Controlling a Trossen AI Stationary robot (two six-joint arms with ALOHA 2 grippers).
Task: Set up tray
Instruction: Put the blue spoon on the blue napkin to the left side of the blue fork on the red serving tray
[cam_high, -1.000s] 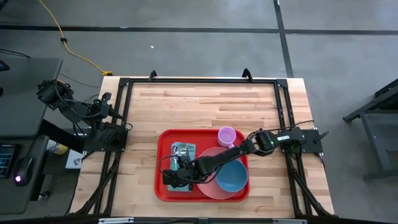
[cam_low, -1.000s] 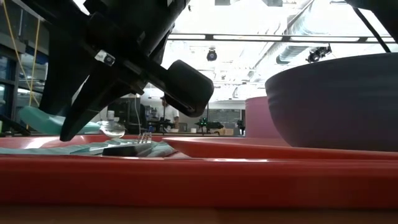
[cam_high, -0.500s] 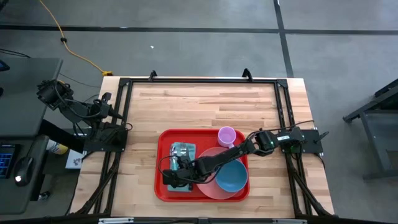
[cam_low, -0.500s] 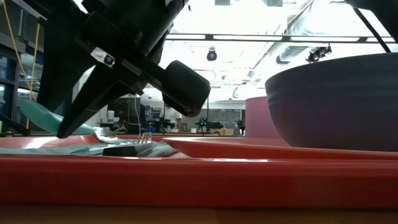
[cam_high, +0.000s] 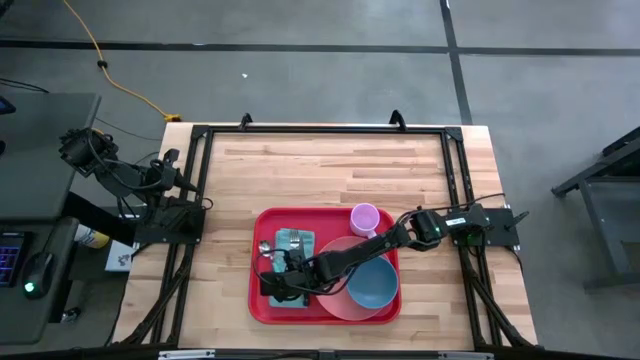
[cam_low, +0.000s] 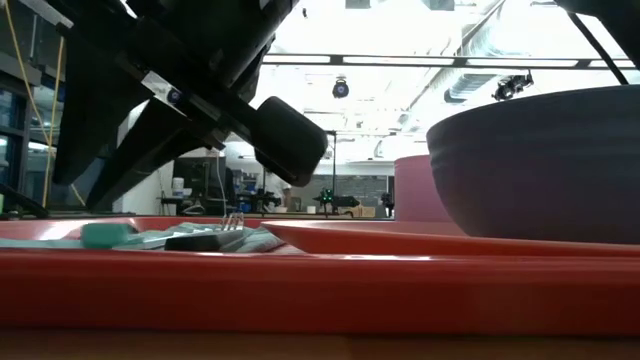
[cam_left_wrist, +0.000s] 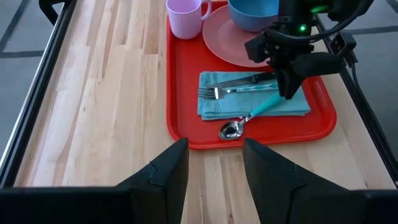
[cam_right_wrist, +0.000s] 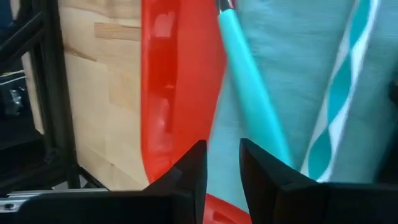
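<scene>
your right gripper (cam_high: 272, 287) hangs low over the tray (cam_high: 266, 305), fingers slightly apart with nothing between them.
the tray sits on the tabletop (cam_high: 320, 170) at its near edge, about midway across. on the tray's left part lies a napkin (cam_left_wrist: 292, 104) with a fork (cam_left_wrist: 236, 90) and knife (cam_left_wrist: 245, 79) on it; a spoon (cam_left_wrist: 249, 119) lies slanted with its teal handle on the napkin edge and its bowl on bare tray. your right gripper is just above the napkin. the tray's right part holds a plate (cam_high: 345, 305) with a bowl (cam_high: 374, 285) on it, and a cup (cam_high: 364, 219) at the tray's far rim. your left gripper (cam_left_wrist: 211, 168) waits above the tabletop's left side, fingers open.
</scene>
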